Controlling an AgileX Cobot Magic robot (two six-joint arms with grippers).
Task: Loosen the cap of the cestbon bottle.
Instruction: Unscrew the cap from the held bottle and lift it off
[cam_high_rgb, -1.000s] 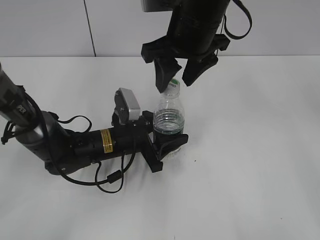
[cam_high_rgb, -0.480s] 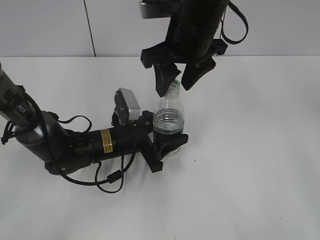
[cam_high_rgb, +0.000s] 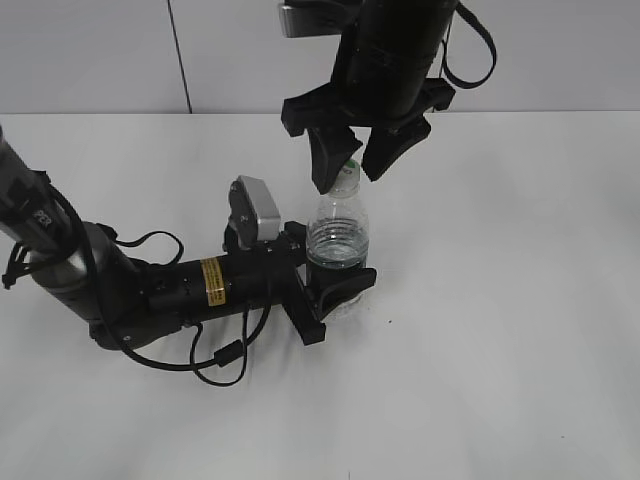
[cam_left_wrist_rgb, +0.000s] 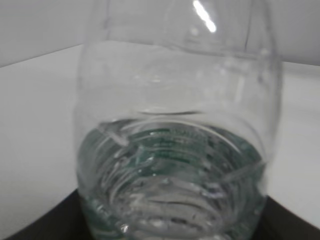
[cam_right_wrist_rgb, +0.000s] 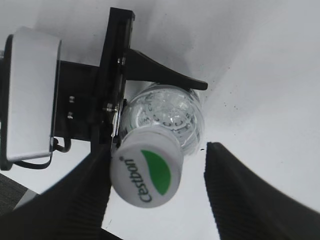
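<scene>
The clear cestbon bottle (cam_high_rgb: 338, 235) stands upright on the white table, and my left gripper (cam_high_rgb: 335, 290) is shut on its lower body. The bottle's ribbed wall (cam_left_wrist_rgb: 175, 150) fills the left wrist view. The white cap (cam_high_rgb: 348, 176) with a green mark sits on the neck. In the right wrist view the cap (cam_right_wrist_rgb: 146, 171) lies between the jaws, close to the left finger with a gap to the right finger. My right gripper (cam_high_rgb: 352, 165) hangs over the bottle, open, its fingers on either side of the cap.
The left arm's body and cables (cam_high_rgb: 150, 290) lie across the table at the left. A grey wall (cam_high_rgb: 100, 50) runs behind the table's far edge. White tabletop (cam_high_rgb: 520, 300) extends to the right of the bottle.
My right gripper has come down and shifted slightly so its open fingers now straddle the cap. The left gripper and bottle have not moved.
</scene>
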